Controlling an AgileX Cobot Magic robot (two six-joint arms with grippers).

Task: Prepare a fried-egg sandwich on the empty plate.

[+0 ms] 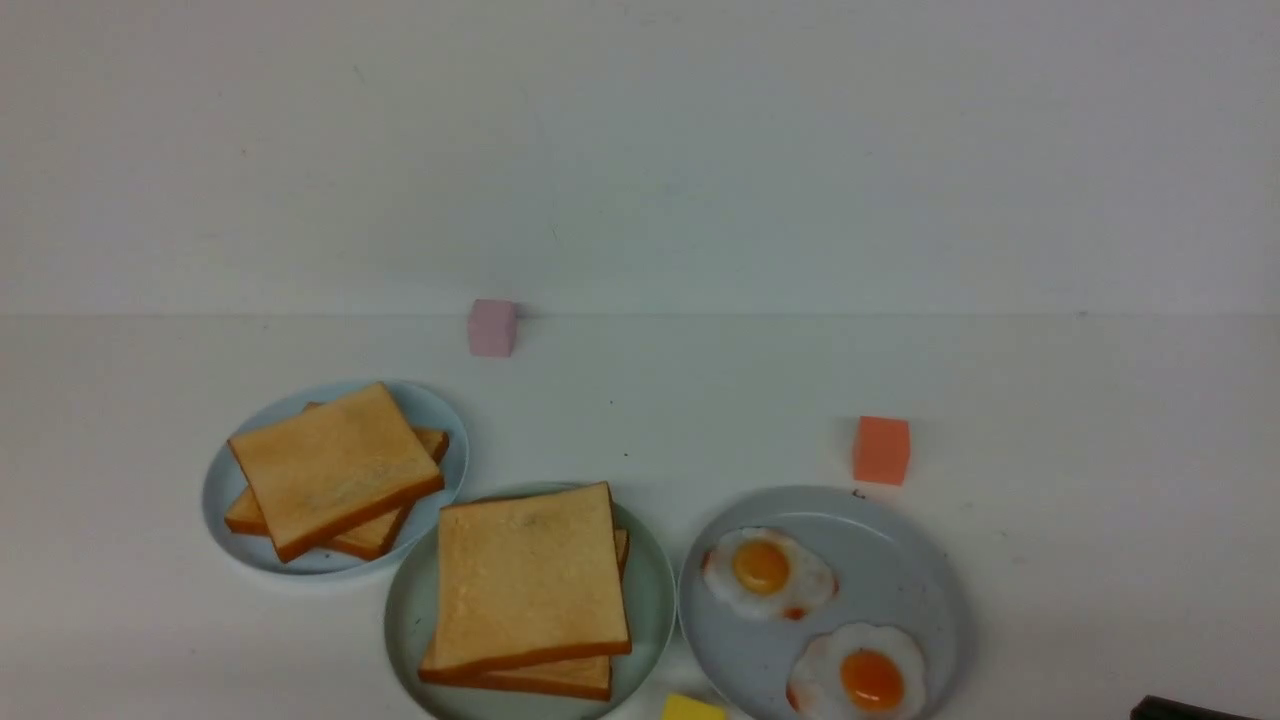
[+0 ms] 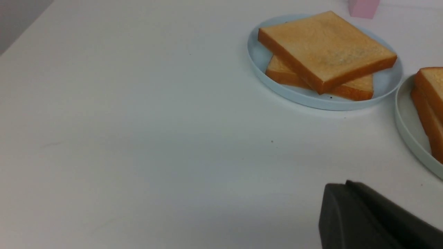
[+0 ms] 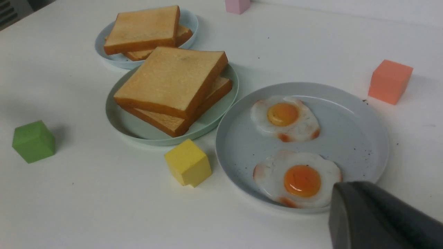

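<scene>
The pale mint-green plate (image 1: 408,620) sits front centre and holds two golden-brown toast slices (image 1: 528,578) stacked askew. No egg shows between them in any view. The plate (image 3: 117,125) and the stack (image 3: 173,81) also show in the right wrist view. Two fried eggs (image 1: 765,572) (image 1: 865,680) lie on a grey-blue plate (image 1: 905,555) to the right. My right gripper (image 3: 341,188) is shut and empty, just off that plate's near rim by the nearer egg (image 3: 301,180). My left gripper (image 2: 346,185) is shut and empty above bare table, left of the mint plate (image 2: 408,131).
A grey-blue plate (image 1: 222,500) at the left holds a looser pile of toast (image 1: 335,465). A pink block (image 1: 492,327) stands at the back and an orange block (image 1: 881,450) behind the egg plate. A yellow block (image 3: 188,162) and a green block (image 3: 33,140) lie near the front.
</scene>
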